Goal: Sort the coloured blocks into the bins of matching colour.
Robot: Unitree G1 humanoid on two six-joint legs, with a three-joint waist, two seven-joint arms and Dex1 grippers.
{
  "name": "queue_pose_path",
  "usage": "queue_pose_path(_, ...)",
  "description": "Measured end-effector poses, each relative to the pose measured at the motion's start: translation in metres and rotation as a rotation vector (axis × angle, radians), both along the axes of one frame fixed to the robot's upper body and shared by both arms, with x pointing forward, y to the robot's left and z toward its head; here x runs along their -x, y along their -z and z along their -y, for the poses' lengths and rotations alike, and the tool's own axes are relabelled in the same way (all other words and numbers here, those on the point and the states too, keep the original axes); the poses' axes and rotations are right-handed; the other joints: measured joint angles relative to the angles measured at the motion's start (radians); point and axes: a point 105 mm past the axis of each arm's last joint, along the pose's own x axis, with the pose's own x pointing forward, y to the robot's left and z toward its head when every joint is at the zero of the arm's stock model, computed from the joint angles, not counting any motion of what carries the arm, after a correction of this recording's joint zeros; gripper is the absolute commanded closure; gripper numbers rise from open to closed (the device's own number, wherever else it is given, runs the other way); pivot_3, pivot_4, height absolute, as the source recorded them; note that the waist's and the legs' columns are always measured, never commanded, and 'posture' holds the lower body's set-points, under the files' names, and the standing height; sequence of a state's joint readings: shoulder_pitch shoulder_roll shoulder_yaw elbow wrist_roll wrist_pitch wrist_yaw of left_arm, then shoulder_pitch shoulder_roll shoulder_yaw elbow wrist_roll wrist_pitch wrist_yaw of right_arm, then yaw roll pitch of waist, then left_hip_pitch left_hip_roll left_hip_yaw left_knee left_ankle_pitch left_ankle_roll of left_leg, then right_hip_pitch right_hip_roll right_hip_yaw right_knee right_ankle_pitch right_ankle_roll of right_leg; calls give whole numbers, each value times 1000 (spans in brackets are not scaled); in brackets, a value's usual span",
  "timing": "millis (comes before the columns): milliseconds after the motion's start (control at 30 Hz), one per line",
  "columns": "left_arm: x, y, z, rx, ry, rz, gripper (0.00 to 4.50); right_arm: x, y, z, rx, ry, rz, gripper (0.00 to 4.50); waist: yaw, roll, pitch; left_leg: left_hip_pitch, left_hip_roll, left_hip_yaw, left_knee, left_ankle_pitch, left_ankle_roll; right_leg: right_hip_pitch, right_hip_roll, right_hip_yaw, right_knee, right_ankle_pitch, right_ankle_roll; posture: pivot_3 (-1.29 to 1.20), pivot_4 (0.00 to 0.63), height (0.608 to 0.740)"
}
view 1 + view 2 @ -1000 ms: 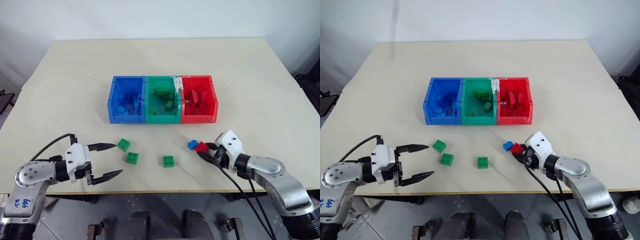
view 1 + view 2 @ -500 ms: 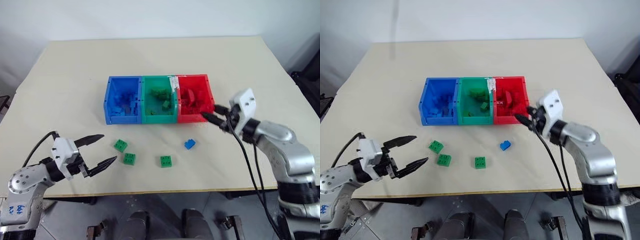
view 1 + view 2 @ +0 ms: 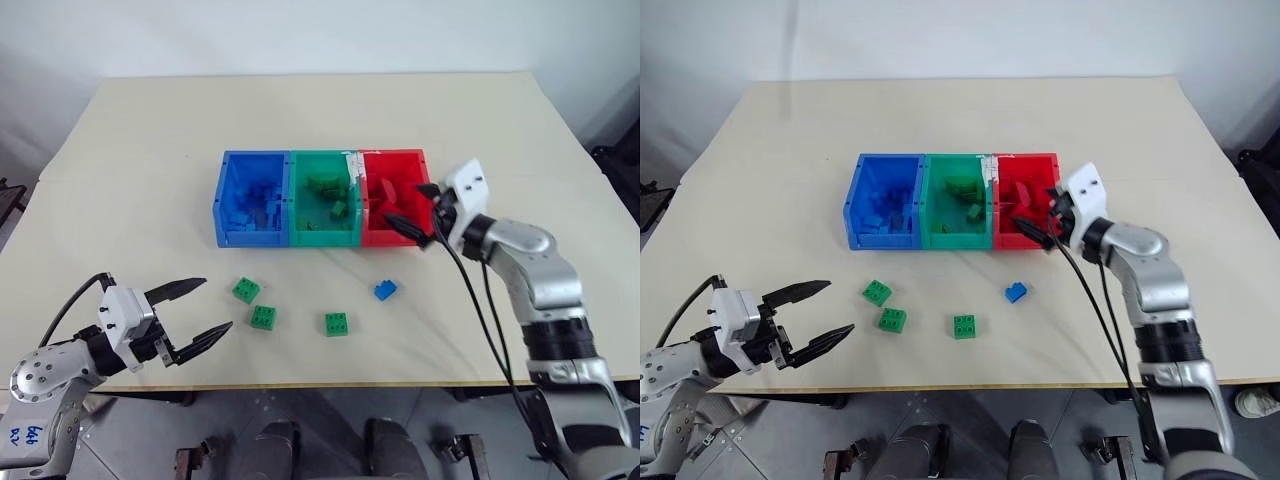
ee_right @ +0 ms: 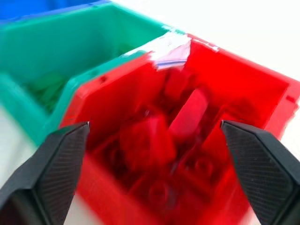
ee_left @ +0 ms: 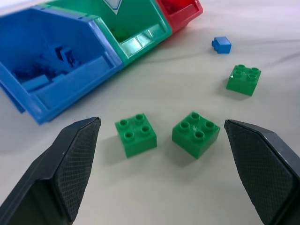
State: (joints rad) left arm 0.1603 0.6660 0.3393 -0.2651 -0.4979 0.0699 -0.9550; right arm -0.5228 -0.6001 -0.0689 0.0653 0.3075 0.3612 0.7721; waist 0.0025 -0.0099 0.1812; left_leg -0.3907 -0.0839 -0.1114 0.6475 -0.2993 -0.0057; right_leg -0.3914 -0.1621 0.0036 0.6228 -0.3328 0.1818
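Observation:
The blue bin, green bin and red bin stand joined in a row mid-table. My right gripper hangs open over the red bin, nothing between its fingers. Below it, blurred red pieces lie inside the bin. A blue block sits on the table in front of the red bin. Three green blocks lie in front of the blue and green bins. My left gripper is open and empty, just left of the two nearest green blocks.
The beige table has bare surface behind and on both sides of the bins. Blue pieces lie in the blue bin and green pieces in the green one. Black cables hang from my right arm over the table's front edge.
My right gripper rose from beside the blue block with a red block, moved over the red bin and opened; the red block has left its fingers. The left gripper stayed open.

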Motion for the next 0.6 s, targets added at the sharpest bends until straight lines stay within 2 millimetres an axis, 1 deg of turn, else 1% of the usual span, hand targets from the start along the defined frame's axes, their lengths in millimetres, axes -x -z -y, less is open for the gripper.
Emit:
queue_pose_path(67, 1, 4, 2, -18, 23, -10, 0, 16, 7, 13, 4, -31, 2, 23, -1, 0, 0, 0, 0, 1, 0, 0, 1, 0, 0, 0, -1, 0, 0, 0, 150, 740)
queue_pose_path(100, 1, 6, 5, -33, 50, -14, 0, 28, 10, 19, 5, -61, 11, 23, -1, 0, 0, 0, 0, 1, 0, 0, 1, 0, 0, 0, -1, 0, 0, 0, 150, 740)
queue_pose_path(133, 1, 8, 7, -41, 67, -19, 0, 36, 13, 23, 6, -84, 17, 23, -2, 0, 0, 0, 0, 1, 0, 0, 1, 0, 0, 0, -1, 0, 0, 0, 150, 740)
queue_pose_path(200, -1, 12, 17, -56, 131, -24, 0, 62, 20, 34, 42, -160, 26, 23, -1, 1, 0, 1, 0, 3, 0, 0, 1, 0, 0, 0, -1, 0, 0, 0, 150, 740)
queue_pose_path(267, -2, 17, 26, -72, 184, -33, 0, 77, 23, 45, 69, -183, 28, 23, -3, 1, 0, 1, 0, 4, 1, 0, 1, 1, 0, 0, -1, 0, 1, 0, 150, 740)
queue_pose_path(367, -11, 14, 46, -89, 286, 0, 0, 106, 43, 76, 168, -176, -31, 23, 4, 1, 0, 2, -3, 4, 1, 0, 1, 2, 0, 0, -1, 0, 1, 0, 150, 740)
queue_pose_path(400, -14, 12, 53, -90, 315, 8, 0, 113, 50, 83, 188, -172, -53, 23, 4, 1, 0, 2, -3, 5, 1, 0, 1, 2, 0, 0, -1, 1, 1, 0, 150, 740)
queue_pose_path(500, -19, 11, 63, -83, 351, 12, 0, 118, 55, 86, 208, -187, -54, 23, -13, 1, 0, 4, -1, 10, 1, 0, 1, 1, 0, 2, 0, 1, 2, 0, 150, 740)
queue_pose_path(600, -21, 10, 65, -85, 357, 14, 0, 115, 56, 80, 230, -237, -56, 23, -29, 2, 0, 5, 3, 10, 1, 0, 0, 1, 1, 2, 1, 1, 1, 0, 150, 740)
